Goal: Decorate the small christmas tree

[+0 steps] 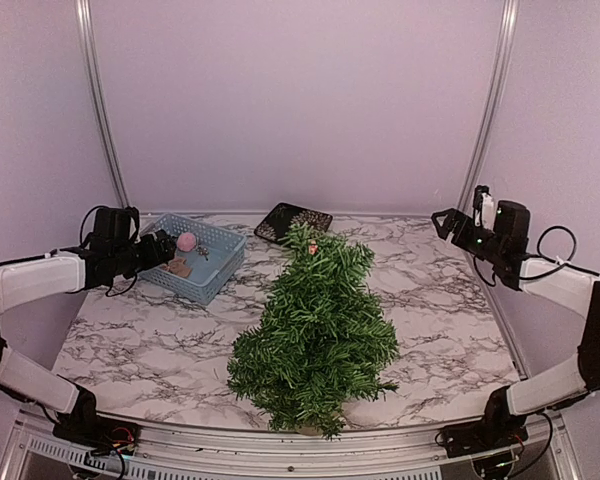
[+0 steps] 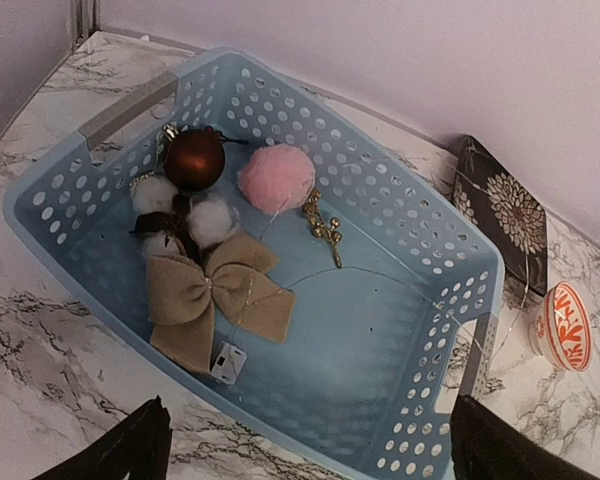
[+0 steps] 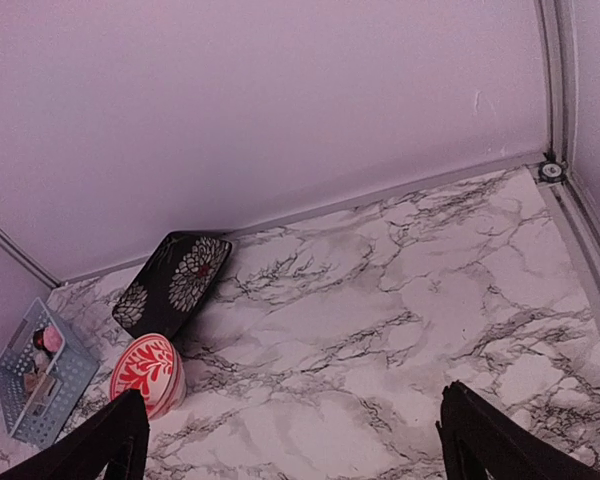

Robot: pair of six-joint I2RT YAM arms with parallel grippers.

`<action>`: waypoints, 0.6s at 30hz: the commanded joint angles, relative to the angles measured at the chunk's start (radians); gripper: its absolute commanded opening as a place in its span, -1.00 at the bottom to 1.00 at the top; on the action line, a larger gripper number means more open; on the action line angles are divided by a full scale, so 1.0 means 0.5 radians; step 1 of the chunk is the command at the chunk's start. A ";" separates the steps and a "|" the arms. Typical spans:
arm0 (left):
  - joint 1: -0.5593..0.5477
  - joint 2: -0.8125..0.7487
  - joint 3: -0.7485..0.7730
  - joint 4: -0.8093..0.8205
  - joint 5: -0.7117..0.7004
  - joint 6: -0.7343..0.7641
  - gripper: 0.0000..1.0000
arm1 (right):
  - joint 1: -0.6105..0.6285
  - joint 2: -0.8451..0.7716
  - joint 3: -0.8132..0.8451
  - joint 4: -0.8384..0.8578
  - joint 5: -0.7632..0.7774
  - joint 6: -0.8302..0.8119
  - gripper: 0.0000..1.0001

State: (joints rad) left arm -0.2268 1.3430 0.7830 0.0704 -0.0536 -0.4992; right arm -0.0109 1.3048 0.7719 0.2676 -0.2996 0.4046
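The small christmas tree [image 1: 315, 330] stands at the table's front centre, dark green and bare. A blue perforated basket [image 1: 202, 270] sits at the back left. The left wrist view shows its wall [image 2: 420, 235] and contents: a dark red bauble [image 2: 193, 160], a pink pompom [image 2: 277, 177], white cotton balls [image 2: 212, 220], a tan bow [image 2: 215, 300], a gold sprig [image 2: 323, 228] and a small white box on a wire [image 2: 227, 362]. My left gripper [image 1: 165, 248] [image 2: 310, 460] hovers open and empty over the basket's near edge. My right gripper [image 1: 443, 222] [image 3: 290, 450] is open and empty above the back right.
A black tray with white flowers [image 1: 293, 222] [image 2: 500, 215] [image 3: 175, 280] leans at the back wall behind the tree. A round red-and-white patterned object [image 2: 562, 325] [image 3: 147, 372] lies beside it. Metal frame posts stand at the back corners.
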 commanded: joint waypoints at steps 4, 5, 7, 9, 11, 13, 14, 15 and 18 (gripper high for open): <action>-0.118 -0.030 -0.123 0.082 0.119 0.012 0.98 | 0.106 -0.067 -0.051 -0.315 -0.035 -0.063 0.98; -0.131 -0.060 -0.149 0.090 0.158 0.012 0.98 | 0.114 -0.078 -0.058 -0.385 -0.068 -0.049 0.98; -0.163 -0.136 -0.211 0.103 0.238 0.011 0.98 | 0.125 -0.098 -0.080 -0.507 -0.184 -0.033 0.98; -0.204 -0.232 -0.279 0.101 0.337 0.008 0.98 | 0.136 -0.136 -0.115 -0.638 -0.298 -0.019 0.98; -0.257 -0.310 -0.332 0.065 0.447 -0.009 0.98 | 0.143 -0.205 -0.183 -0.735 -0.399 0.004 0.98; -0.327 -0.369 -0.365 -0.024 0.533 -0.030 0.98 | 0.150 -0.315 -0.264 -0.853 -0.499 0.016 0.97; -0.368 -0.392 -0.378 -0.062 0.566 -0.045 0.98 | 0.157 -0.366 -0.296 -0.913 -0.539 0.018 0.96; -0.414 -0.421 -0.399 -0.085 0.598 -0.069 0.98 | 0.167 -0.424 -0.330 -0.974 -0.585 0.021 0.94; -0.600 -0.503 -0.481 -0.097 0.663 -0.186 0.96 | 0.215 -0.599 -0.461 -1.114 -0.722 0.076 0.90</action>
State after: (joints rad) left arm -0.4381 1.1427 0.5892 0.0700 0.1852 -0.5270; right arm 0.0639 1.1030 0.5907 -0.1429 -0.5289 0.4046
